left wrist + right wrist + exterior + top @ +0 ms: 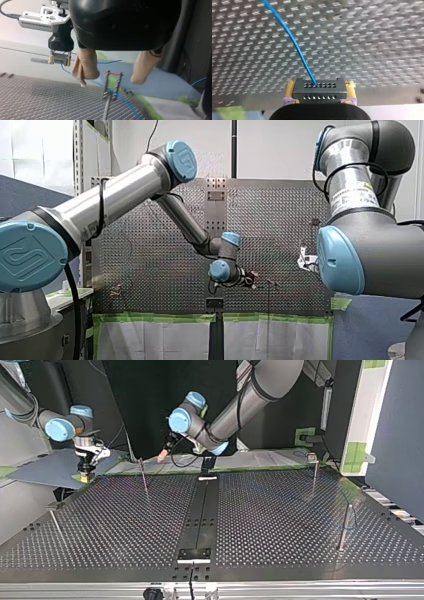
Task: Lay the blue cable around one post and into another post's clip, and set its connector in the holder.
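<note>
Right gripper (86, 472) is closed on the black connector (319, 91), which is clamped by its two ends between the yellow pads (290, 91). It sits low over the near edge of the perforated table (374, 37). The blue cable (294, 42) leaves the connector's top row of holes and runs out across the table. In the left wrist view the cable drops from the connector, passes behind one beige finger (86, 65), then crosses the foot of the forked, red-topped clip on a post (111, 87). I cannot tell whether it is seated in the fork or only lying against it. Left gripper (110, 81) hangs above that clip with its jaws wide apart and empty. The holder cannot be picked out in any view. My reading is that the left arm is about to take the cable near the clip. To do that well, close on the cable just beside the fork and not on the prongs. The right arm should leave some slack so the connector is not pulled askew. Guide the cable down between the prongs rather than dragging it sideways, since the thin post looks likely to bend.
</note>
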Controlling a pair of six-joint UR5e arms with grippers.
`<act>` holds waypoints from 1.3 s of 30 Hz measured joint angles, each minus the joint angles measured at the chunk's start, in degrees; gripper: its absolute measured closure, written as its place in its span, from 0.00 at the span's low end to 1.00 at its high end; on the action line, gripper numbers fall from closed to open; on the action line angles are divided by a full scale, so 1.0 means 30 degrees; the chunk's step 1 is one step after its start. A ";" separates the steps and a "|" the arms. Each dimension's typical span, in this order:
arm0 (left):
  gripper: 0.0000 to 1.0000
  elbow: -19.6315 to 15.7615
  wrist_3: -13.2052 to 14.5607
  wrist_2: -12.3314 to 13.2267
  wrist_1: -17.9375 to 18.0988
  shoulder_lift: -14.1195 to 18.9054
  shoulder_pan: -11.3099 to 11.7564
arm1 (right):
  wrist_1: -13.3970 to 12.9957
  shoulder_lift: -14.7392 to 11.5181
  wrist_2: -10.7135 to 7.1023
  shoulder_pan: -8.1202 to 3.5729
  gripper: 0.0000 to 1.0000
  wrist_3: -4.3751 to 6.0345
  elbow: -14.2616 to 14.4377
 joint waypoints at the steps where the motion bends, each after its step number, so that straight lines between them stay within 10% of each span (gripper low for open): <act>1: 0.03 -0.0181 -0.0137 -0.0147 0.0165 0.0175 0.0021 | -0.0030 -0.0152 -0.0005 0.0002 1.00 0.0110 -0.0001; 20: 0.03 -0.3634 -0.1954 -0.3537 0.3618 0.3626 0.1820 | -0.0650 -0.0402 0.0009 -0.0007 1.00 0.0297 0.0663; 29: 0.03 -0.5377 -0.1200 -0.4927 0.4067 0.5368 0.3266 | -0.0714 -0.0350 -0.0031 0.0012 1.00 0.0382 0.0728; 39: 0.03 -0.7330 -0.0146 -0.5047 0.3657 0.7319 0.3175 | -0.0720 -0.0302 -0.0045 0.0035 1.00 0.0448 0.0718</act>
